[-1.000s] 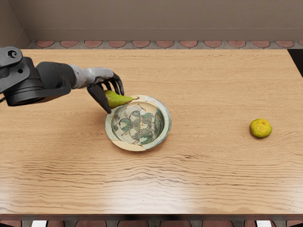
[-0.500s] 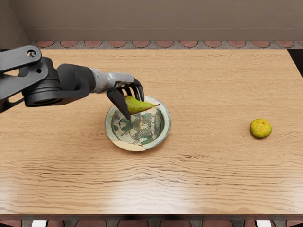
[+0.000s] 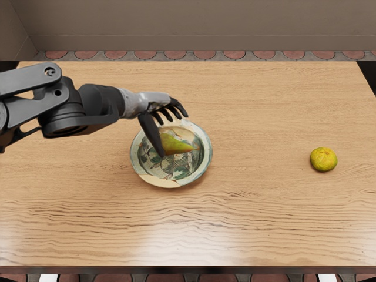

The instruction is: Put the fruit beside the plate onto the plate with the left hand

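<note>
**Pear in the plate, robot hand open above it**

The table (image 3: 264, 223) is big and made of light wood. It fills most of the view. Behind its far edge there is a strip of red-brown floor tiles (image 3: 176, 54) and then a plain wall (image 3: 194, 23).

The left arm (image 3: 70, 108) comes in from the left side. It is thick, dark and grey, and it reaches across the table toward the middle.

The plate (image 3: 207, 154) sits on the table a little left of the middle. It is round with a pale rim and a green pattern inside.

The left robot hand (image 3: 156, 111) is at the end of the arm, over the back left part of the plate. It is wide open. Its dark fingers (image 3: 175, 110) fan out above the far rim and are not wrapped around anything. The thumb (image 3: 153, 135) points down into the plate on the left side.

The pear (image 3: 178, 143) lies inside the plate. It is yellow-green. Its fat end is on the left, just beside the thumb, and its thin end points to the right. I cannot tell if the thumb touches the pear or not. The fingers are apart from it.

A small round yellow-green fruit (image 3: 324, 159) sits alone on the table far to the right. It is well apart from the plate and from the robot hand.
</note>
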`<state>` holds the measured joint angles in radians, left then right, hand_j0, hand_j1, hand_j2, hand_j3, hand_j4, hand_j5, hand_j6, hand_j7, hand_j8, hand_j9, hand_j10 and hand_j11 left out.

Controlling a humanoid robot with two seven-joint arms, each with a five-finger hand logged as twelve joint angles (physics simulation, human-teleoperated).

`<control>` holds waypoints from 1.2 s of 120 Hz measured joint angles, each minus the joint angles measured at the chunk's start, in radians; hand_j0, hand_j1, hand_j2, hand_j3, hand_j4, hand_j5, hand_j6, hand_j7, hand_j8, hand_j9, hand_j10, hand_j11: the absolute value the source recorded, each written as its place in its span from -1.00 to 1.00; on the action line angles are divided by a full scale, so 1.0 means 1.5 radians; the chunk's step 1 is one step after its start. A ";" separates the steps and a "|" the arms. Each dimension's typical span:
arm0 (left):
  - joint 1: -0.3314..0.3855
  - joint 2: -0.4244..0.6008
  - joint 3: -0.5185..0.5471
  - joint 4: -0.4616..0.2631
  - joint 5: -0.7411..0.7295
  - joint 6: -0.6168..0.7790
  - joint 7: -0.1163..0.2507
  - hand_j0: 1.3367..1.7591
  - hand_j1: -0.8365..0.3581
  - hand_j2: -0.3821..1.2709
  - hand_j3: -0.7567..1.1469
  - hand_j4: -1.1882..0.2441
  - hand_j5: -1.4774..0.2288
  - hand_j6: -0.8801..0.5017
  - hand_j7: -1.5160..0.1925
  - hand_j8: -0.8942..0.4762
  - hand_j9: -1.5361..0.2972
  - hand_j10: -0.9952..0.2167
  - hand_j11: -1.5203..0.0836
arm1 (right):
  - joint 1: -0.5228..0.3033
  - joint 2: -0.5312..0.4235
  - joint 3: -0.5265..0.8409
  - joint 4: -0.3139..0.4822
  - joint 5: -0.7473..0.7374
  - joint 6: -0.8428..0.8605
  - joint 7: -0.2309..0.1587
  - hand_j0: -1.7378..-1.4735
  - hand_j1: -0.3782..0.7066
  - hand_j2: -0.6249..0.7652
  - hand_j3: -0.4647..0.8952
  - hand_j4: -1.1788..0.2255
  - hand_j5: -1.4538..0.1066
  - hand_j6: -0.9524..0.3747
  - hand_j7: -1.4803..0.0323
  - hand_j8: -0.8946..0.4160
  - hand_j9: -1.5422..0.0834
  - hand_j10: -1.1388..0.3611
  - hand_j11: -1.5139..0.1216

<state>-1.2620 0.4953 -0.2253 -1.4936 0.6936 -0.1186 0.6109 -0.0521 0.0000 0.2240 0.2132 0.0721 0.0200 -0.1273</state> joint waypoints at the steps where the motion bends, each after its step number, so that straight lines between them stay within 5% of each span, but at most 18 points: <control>1: 0.000 0.000 0.000 0.000 -0.002 0.001 0.000 0.51 0.47 -0.35 -0.20 0.40 0.19 0.09 0.26 0.11 0.20 0.29 0.35 | 0.000 0.000 0.000 0.000 0.000 0.000 0.000 -0.40 -0.89 -0.11 -0.32 0.64 0.82 0.40 0.91 0.32 0.86 0.48 0.81; 44: 0.000 0.028 -0.001 0.003 -0.091 0.004 0.000 0.52 0.90 -0.51 -0.20 0.61 0.64 0.24 0.69 0.27 0.59 0.58 0.80 | 0.000 0.000 0.000 0.000 0.000 0.000 0.000 -0.40 -0.89 -0.11 -0.32 0.64 0.82 0.40 0.91 0.32 0.85 0.48 0.81; 95: 0.018 0.219 -0.005 0.006 -0.576 -0.205 0.000 0.52 0.97 -0.53 -0.20 0.65 0.72 0.27 0.76 0.30 0.67 0.63 0.88 | 0.000 0.000 0.000 0.000 0.000 0.000 0.000 -0.40 -0.89 -0.11 -0.32 0.64 0.82 0.40 0.91 0.32 0.86 0.48 0.81; 113: 0.050 0.254 -0.006 0.032 -0.650 -0.298 0.000 0.52 0.98 -0.54 -0.20 0.66 0.73 0.27 0.77 0.30 0.67 0.64 0.89 | 0.000 0.000 0.000 0.000 0.000 0.000 0.000 -0.40 -0.89 -0.11 -0.32 0.64 0.82 0.40 0.91 0.32 0.86 0.48 0.81; 144: 0.101 0.280 -0.005 0.112 -0.715 -0.326 0.000 0.52 0.98 -0.54 -0.20 0.66 0.73 0.28 0.77 0.31 0.67 0.64 0.89 | 0.000 0.000 0.000 0.000 0.000 0.000 0.000 -0.40 -0.89 -0.11 -0.32 0.64 0.82 0.39 0.91 0.32 0.85 0.48 0.81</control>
<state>-1.1111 0.9152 -0.2332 -1.3255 -0.3785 -0.6076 0.6109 -0.0521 0.0000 0.2240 0.2132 0.0721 0.0200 -0.1273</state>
